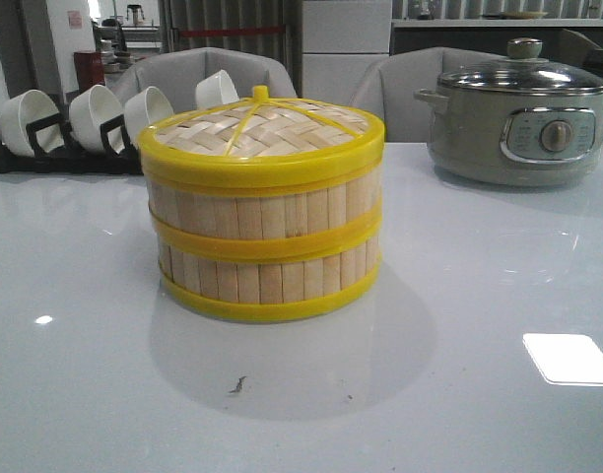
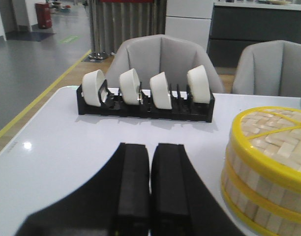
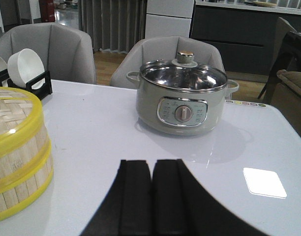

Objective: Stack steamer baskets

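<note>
Two steamer baskets (image 1: 267,241) stand stacked one on the other in the middle of the white table, with the woven bamboo lid (image 1: 262,128) on top. The stack also shows in the left wrist view (image 2: 268,172) and in the right wrist view (image 3: 17,157). My left gripper (image 2: 151,147) is shut and empty, above the table to the left of the stack. My right gripper (image 3: 153,163) is shut and empty, above the table to the right of the stack. Neither gripper shows in the front view.
A black rack with several white bowls (image 1: 75,123) stands at the back left; it also shows in the left wrist view (image 2: 145,96). A grey-green electric pot with a glass lid (image 1: 523,118) stands at the back right. Grey chairs (image 1: 203,74) stand behind the table.
</note>
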Controlling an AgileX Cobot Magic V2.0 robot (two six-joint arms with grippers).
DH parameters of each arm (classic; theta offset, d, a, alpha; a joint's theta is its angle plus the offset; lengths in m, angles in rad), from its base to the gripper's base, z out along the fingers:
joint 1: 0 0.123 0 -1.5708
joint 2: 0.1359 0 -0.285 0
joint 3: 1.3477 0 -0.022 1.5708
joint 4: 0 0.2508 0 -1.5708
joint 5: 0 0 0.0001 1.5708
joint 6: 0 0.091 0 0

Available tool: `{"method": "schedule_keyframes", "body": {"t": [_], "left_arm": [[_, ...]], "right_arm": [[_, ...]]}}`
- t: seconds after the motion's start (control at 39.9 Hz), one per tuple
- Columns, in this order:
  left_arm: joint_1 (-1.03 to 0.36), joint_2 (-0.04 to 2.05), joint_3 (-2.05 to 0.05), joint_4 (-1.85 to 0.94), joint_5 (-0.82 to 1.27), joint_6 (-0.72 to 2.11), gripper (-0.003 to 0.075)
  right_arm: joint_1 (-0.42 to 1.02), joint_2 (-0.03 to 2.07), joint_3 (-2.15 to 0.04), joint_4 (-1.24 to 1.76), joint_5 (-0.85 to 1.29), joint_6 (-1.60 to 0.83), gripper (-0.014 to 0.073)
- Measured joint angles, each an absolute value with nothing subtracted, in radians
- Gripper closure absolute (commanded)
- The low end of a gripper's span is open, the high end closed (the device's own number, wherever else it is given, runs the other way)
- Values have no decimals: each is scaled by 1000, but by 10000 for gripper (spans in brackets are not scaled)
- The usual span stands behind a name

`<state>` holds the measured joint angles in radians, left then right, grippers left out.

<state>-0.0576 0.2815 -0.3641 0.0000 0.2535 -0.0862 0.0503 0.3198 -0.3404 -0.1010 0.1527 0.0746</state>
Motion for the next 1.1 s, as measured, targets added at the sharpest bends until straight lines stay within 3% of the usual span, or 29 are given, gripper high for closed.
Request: {"method": "schedule_keyframes", "body": {"t": [0.25,0.5,1.1], "left_arm": [[67,101,-154,0,210,-86,635],[81,-4,5,0,91,-86,635],[41,-4,7,10,87,-86,635]], "right_arm": [[50,320,-340,-101,153,75,574],[50,320,-340,-101,153,75,574],[50,320,-340,-101,153,75,574]]}}
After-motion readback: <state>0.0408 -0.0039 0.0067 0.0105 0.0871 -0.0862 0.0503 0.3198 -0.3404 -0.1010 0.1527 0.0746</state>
